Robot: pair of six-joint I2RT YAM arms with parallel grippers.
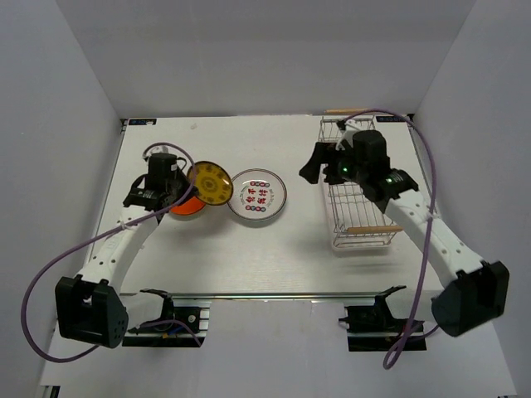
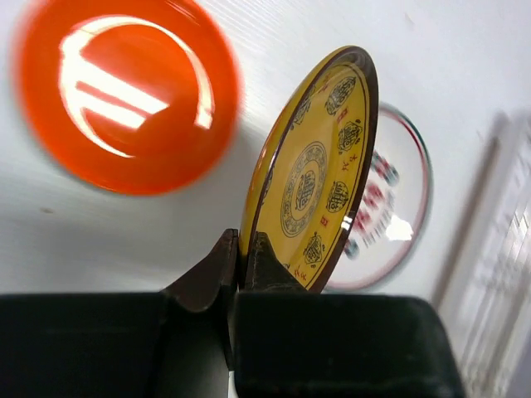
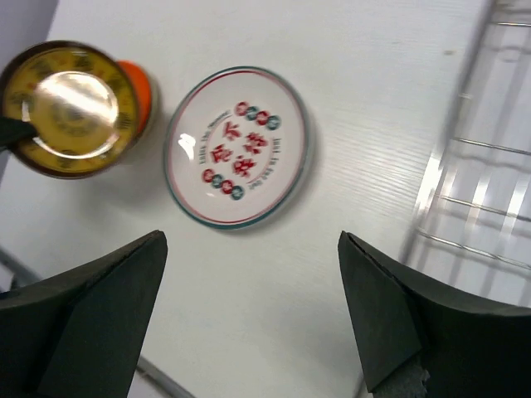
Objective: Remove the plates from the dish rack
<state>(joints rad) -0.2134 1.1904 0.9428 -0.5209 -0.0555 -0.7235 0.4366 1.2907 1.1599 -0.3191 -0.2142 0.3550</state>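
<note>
Unloading seems nearly done: dish rack (image 1: 353,217) at upper right shows no plates, orange plate (image 2: 124,99) and white plate (image 1: 258,196) lie out, left gripper (image 2: 241,265) pinches yellow plate (image 2: 319,170), right gripper (image 3: 250,249) gapes empty.

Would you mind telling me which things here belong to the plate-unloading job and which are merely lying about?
Job: yellow plate, held by left end effector; orange plate; white plate; dish rack; open right end effector.
Not the job: purple cables; table.
</note>
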